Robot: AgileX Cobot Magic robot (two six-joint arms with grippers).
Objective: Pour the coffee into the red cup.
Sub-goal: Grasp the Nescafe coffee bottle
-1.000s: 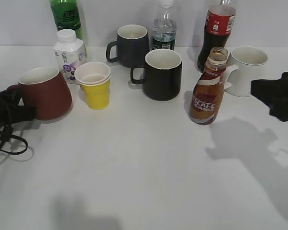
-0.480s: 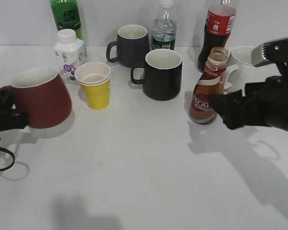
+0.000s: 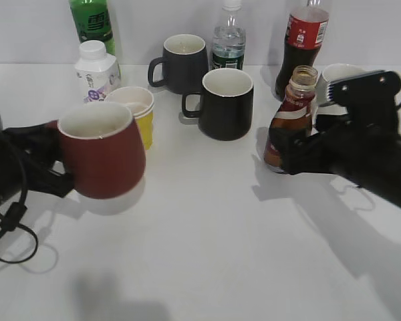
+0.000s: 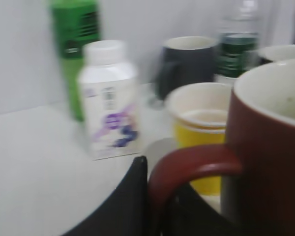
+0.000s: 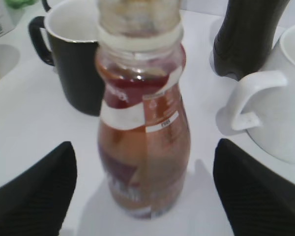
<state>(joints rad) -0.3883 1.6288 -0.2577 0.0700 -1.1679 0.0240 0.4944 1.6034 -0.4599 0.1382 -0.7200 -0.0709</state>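
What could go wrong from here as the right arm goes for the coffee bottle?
The coffee bottle is uncapped, and the right gripper is open with a finger on either side; an off-centre close could tip it and spill. The white mug and black mug stand close by, so a swing of the arm might knock them. The left gripper holds the red cup by its handle only, so it may sag when filled.

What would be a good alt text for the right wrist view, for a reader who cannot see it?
An open-necked coffee bottle stands upright on the white table, centred between the two spread black fingers of the right claw, which do not touch it. Behind it are a black mug on the left and a white mug on the right.
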